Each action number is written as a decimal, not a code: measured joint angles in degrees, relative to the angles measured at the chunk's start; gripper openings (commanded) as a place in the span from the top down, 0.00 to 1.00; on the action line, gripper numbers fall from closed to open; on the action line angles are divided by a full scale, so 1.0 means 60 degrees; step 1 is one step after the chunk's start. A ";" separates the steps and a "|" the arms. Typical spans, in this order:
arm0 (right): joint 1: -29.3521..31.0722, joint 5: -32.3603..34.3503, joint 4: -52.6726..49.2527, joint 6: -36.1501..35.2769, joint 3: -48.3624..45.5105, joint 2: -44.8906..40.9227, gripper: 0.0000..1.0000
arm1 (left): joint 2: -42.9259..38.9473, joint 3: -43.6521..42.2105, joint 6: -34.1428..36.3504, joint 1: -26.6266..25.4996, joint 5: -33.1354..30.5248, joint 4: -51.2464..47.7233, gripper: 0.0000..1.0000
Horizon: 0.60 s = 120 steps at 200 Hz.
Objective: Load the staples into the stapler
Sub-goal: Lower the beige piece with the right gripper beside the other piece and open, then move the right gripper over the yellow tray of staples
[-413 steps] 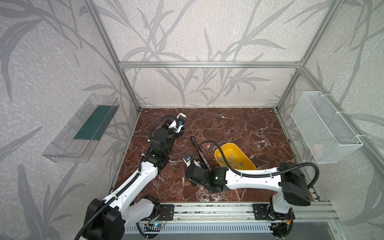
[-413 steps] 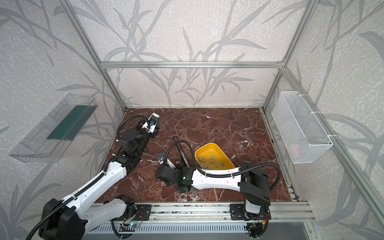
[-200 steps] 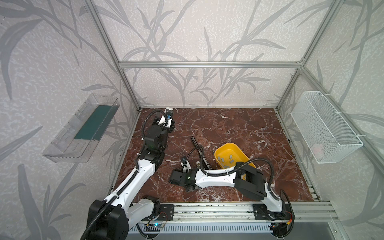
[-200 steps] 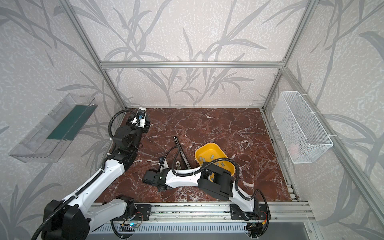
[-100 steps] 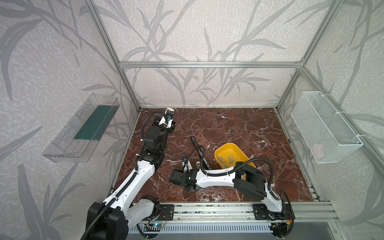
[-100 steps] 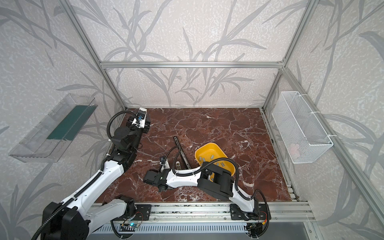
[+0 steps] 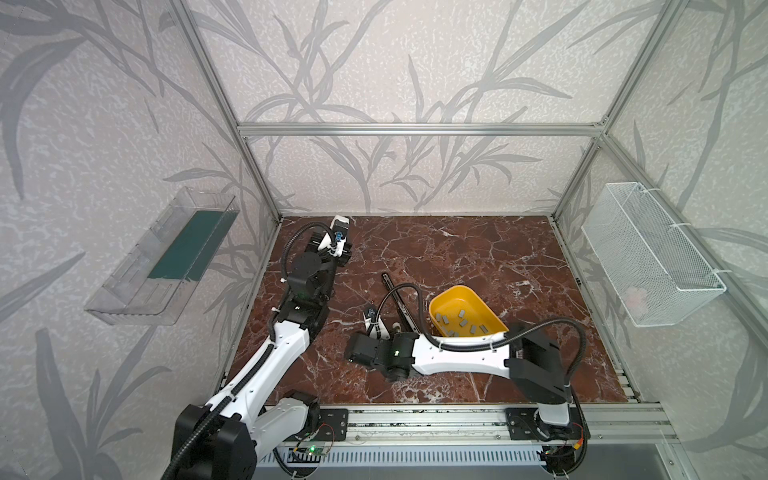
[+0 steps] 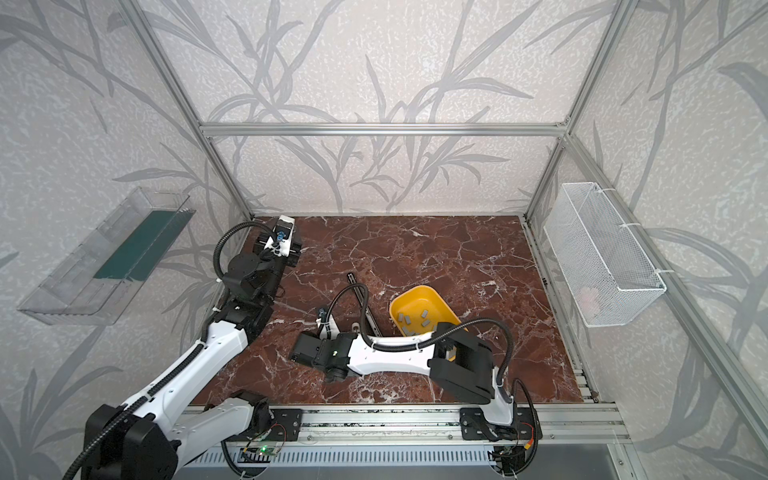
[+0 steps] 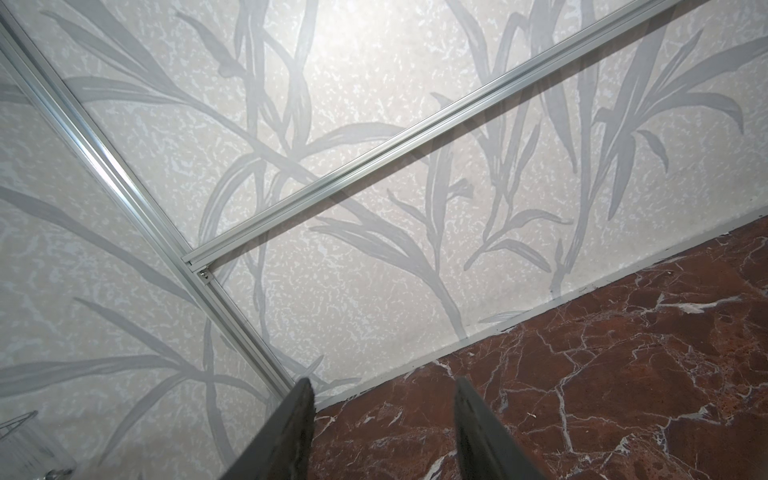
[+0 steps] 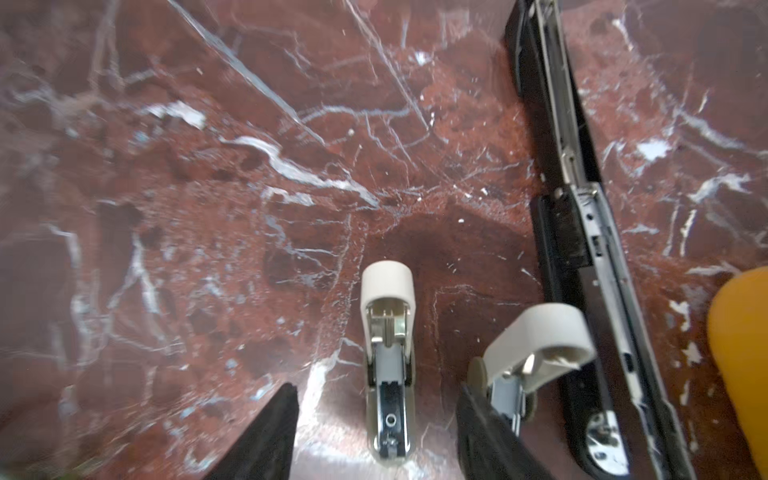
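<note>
Although the staples [image 7: 441,319] are what must go into the stapler [image 10: 582,232], none of them looks to have left the yellow bowl [image 7: 452,287], so I judge the task to be at an early stage.

Nearest, the right arm reaches leftward and low over the marble table [image 7: 457,249]. In its wrist view the right gripper [image 10: 376,388] has its fingers apart and clamps nothing. A small cream-capped metal piece [image 10: 388,332] lies on the table between them, clear of both fingers. A second cream piece [image 10: 540,332], tilted up, sits just beside one finger and close to the stapler.

Just beyond, near the middle of the table, the long black stapler appears to lie opened out flat, with its metal rail facing up. Whether any staples already sit in that rail I cannot tell; none are plain to see. To its right, the bowl holds several short grey strips, loose and scattered.

Farthest, in the far left corner, the left gripper [image 9: 382,382] is raised with its fingers apart and empty, pointed at the wall and well apart from everything.

Left to do, by my reading: take a strip from the bowl, lay it in the rail, and close the stapler.
</note>
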 measured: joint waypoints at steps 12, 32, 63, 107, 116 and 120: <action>0.0062 -0.0011 0.0033 -0.0295 -0.0208 -0.0688 0.47 | 0.0000 0.0000 -0.0036 0.0000 -0.0076 0.0000 0.43; 0.0058 0.0186 -0.0029 -0.1027 -0.0772 -0.2033 0.52 | 0.0007 0.0080 -0.0306 0.0000 -0.0313 -0.0164 0.40; -0.0503 0.0583 -0.0284 -0.2357 -0.1596 -0.3894 0.55 | 0.0091 0.0922 -0.1260 0.0018 -0.0969 -0.1024 0.31; -0.3133 0.0667 -0.0291 -0.3639 -0.3512 -0.5938 0.58 | -0.0390 0.1836 -0.3592 0.0018 -0.1690 -0.2739 0.40; -0.3581 0.0583 -0.0171 -0.3759 -0.3974 -0.6215 0.59 | -0.0586 0.1843 -0.4095 0.0018 -0.1657 -0.3242 0.41; -0.3792 0.0503 -0.0120 -0.3796 -0.4197 -0.6328 0.59 | -0.0710 0.1814 -0.4342 0.0018 -0.1628 -0.3468 0.41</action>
